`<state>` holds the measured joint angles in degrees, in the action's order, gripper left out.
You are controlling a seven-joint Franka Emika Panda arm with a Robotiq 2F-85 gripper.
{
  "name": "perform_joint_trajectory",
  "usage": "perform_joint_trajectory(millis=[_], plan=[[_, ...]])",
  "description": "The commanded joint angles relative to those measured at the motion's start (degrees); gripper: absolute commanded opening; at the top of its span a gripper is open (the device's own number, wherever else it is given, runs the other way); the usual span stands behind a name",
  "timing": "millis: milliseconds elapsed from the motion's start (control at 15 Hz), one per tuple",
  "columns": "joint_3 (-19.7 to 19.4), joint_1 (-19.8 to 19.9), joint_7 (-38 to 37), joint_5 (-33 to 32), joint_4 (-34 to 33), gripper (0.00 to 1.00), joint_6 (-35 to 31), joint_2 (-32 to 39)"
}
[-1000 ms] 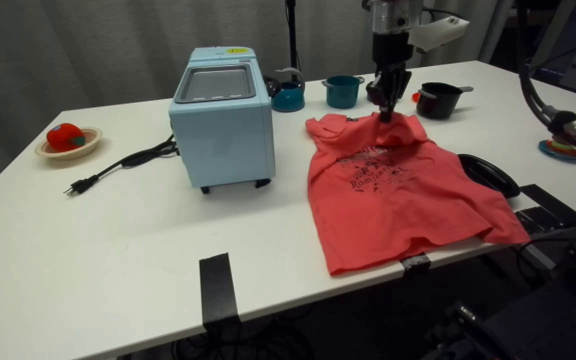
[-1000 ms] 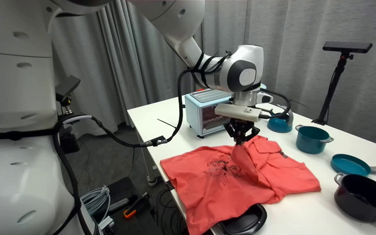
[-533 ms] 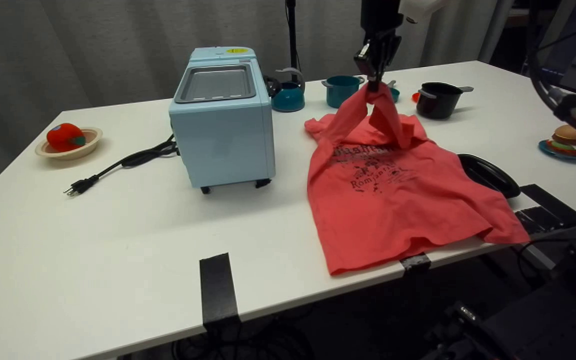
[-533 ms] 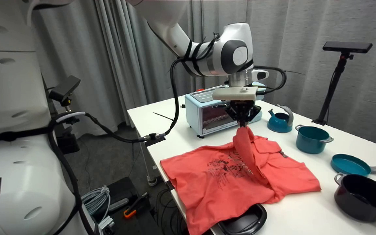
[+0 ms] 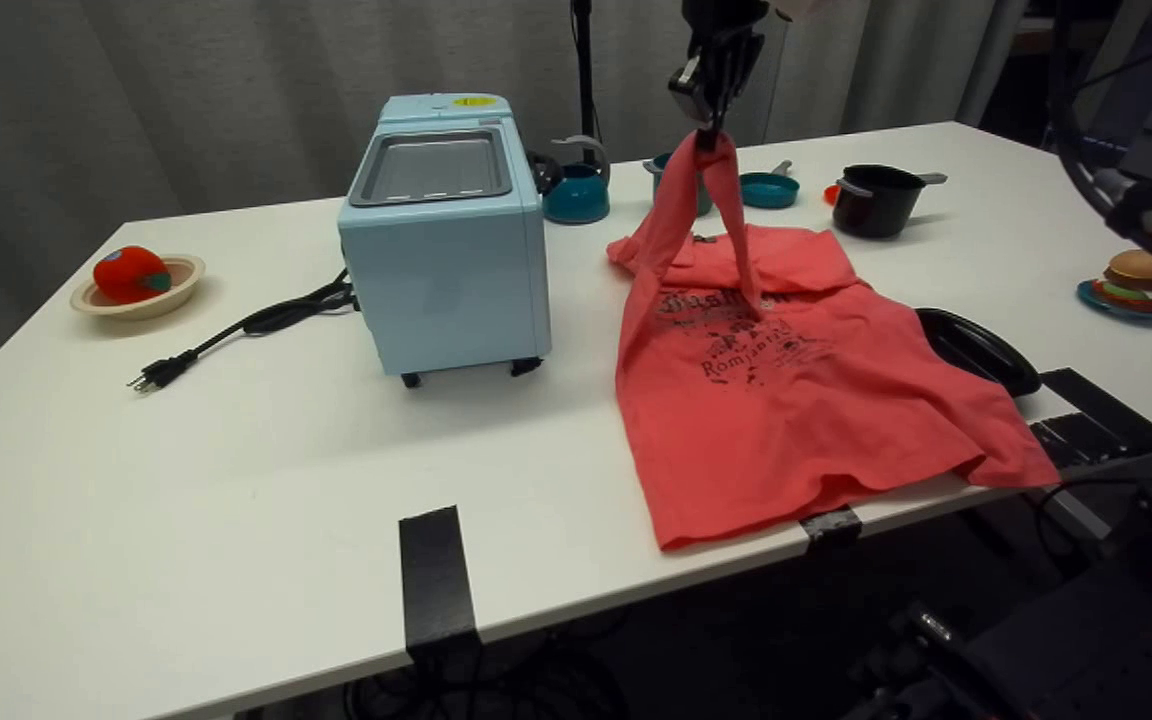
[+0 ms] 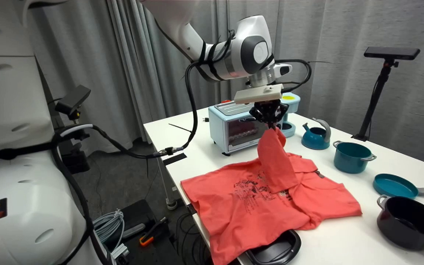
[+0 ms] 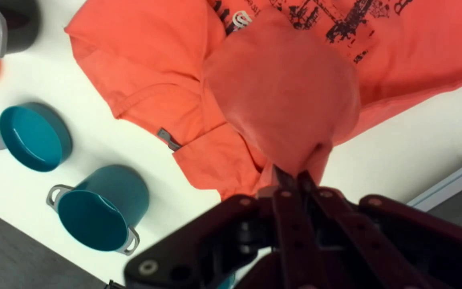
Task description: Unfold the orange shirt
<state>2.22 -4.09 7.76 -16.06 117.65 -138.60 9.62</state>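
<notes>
The orange shirt lies partly spread on the white table, chest print up, in both exterior views. Its hem reaches the table's near edge, and in an exterior view a corner of the shirt hangs past that edge. At the neck end, a section stays folded over part of the print. My gripper is shut on a pinch of this fabric and holds it well above the table as a hanging peak. In the wrist view the gripper has its fingertips together on the cloth, and the raised flap hides some print.
A light-blue box appliance stands beside the shirt. Around the neck end are a kettle, a teal pot, a teal pan and a black pot. A black dish lies partly beneath the shirt's side.
My gripper has risen from the shirt and moved toward the appliance's side, pulling the pinched fabric up into a tall peak. More of the chest print has come into view.
</notes>
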Motion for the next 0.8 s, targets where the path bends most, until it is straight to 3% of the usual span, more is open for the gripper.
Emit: perform_joint_trajectory(millis=[0, 467, 533, 600, 733], plan=[[1.14, -1.08, -0.33, -0.91, -0.46, 0.01, -2.31, -0.54], [4.67, -2.0, 3.34, 3.8, -0.99, 0.01, -7.25, 1.27], [5.23, -1.99, 4.16, 4.83, -1.13, 0.09, -7.27, 1.68], [5.64, -2.01, 4.91, 5.51, -1.3, 0.31, -6.84, 2.05], [6.32, -1.87, 6.4, 7.14, -1.4, 0.35, -6.58, 2.56]])
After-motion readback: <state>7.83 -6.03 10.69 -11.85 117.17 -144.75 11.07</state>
